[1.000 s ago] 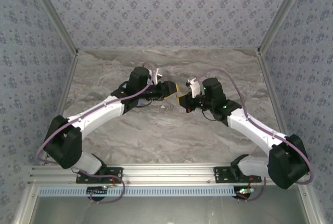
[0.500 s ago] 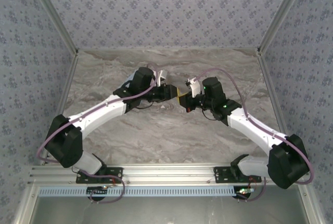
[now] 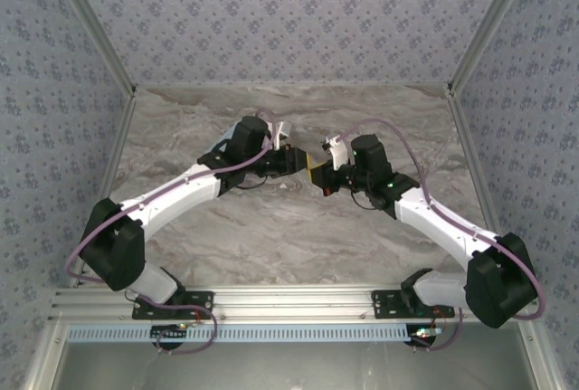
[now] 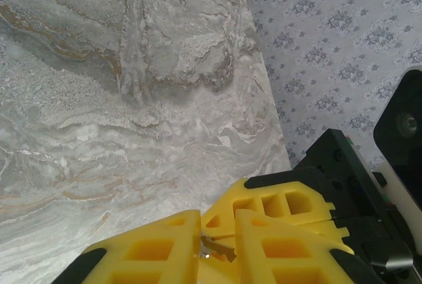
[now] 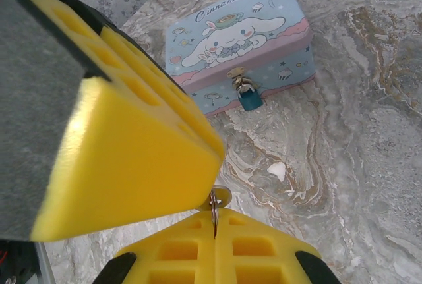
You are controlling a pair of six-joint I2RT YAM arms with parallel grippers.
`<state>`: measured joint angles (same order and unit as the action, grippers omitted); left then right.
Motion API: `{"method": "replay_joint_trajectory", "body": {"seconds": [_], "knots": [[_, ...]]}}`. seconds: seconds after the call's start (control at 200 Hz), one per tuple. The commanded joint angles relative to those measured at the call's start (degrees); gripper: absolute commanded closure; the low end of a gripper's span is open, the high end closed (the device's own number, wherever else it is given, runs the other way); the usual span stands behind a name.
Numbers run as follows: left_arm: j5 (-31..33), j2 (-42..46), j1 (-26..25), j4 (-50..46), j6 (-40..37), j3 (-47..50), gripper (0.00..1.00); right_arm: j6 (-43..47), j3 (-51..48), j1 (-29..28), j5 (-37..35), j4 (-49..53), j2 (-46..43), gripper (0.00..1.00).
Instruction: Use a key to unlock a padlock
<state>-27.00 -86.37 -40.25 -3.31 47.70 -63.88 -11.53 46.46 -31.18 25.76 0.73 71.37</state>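
Note:
Both grippers meet tip to tip above the middle of the table. My right gripper is shut on the key, whose round head and ring stick out of its yellow fingertips. In the left wrist view the key's thin blade lies between the fingers of my left gripper, which stand a narrow gap apart; the blade touches one pad. The small teal padlock hangs on the front clasp of the light-blue cartoon tin in the right wrist view, well beyond the grippers.
The tin lies on the marble table near the patterned back wall. Patterned side walls enclose the table. The left gripper's finger looms close in the right wrist view.
My left gripper has moved right up to the right gripper's tips, and its jaws have narrowed around the key's blade. The right arm has barely moved.

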Motion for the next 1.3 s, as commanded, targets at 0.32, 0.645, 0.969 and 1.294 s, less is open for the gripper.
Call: {"method": "replay_joint_trajectory", "body": {"seconds": [0.32,0.645,0.969,1.294], "knots": [[2.8,-0.2,-0.4,-2.8,-3.8,-2.6,0.97,-0.3,2.1,-0.5,2.0,1.5,-0.2,1.00],[5.6,2.4,0.1,-4.4,-8.2,-3.0,1.00,-0.9,0.2,1.7,8.0,-0.1,-1.6,0.87],[7.2,7.0,2.0,-5.4,-16.2,-3.3,1.00,-7.0,-5.1,9.2,15.3,-10.8,-6.4,0.58],[0.5,11.8,2.1,-3.3,-25.1,-4.2,1.00,-17.9,-4.6,11.5,25.4,-30.6,-5.2,0.43]]}}
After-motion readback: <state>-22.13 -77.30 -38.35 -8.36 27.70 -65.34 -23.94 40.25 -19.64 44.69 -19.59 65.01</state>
